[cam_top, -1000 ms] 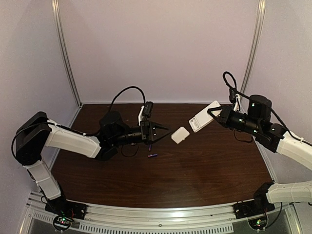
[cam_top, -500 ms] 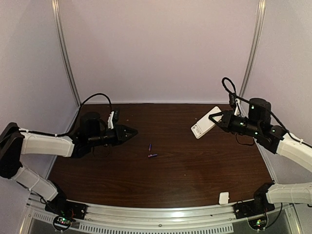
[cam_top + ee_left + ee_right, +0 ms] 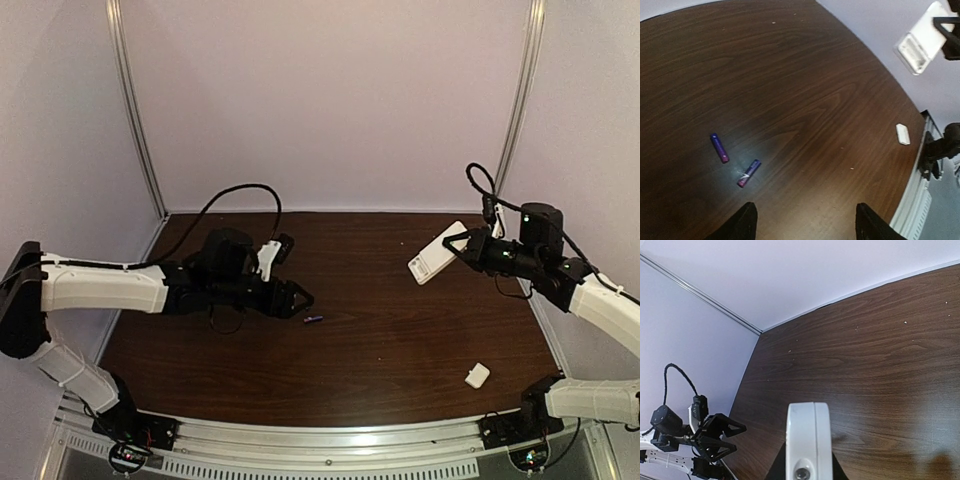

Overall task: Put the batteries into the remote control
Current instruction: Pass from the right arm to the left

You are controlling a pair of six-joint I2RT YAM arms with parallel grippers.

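Note:
Two purple-blue batteries [image 3: 719,148] [image 3: 748,173] lie side by side on the dark wooden table [image 3: 400,340]. In the top view only one battery [image 3: 313,319] shows, just right of my left gripper [image 3: 297,299]. That gripper [image 3: 805,227] hovers low beside them, open, with bare table between its fingers. The white remote control [image 3: 437,253] hangs in the air at the right with my right gripper [image 3: 460,245] shut on it. Its open battery bay [image 3: 914,49] faces the left arm. The right wrist view sees the remote [image 3: 808,435] end-on in that gripper [image 3: 808,471].
A small white cover piece [image 3: 477,376] lies near the table's front right corner, also in the left wrist view [image 3: 902,134]. Metal frame posts [image 3: 135,110] stand at the back corners, and a rail [image 3: 330,445] runs along the front edge.
My left gripper has come down to the batteries and opened. The white cover has gone from its tips to the front right of the table. The remote has shifted slightly right.

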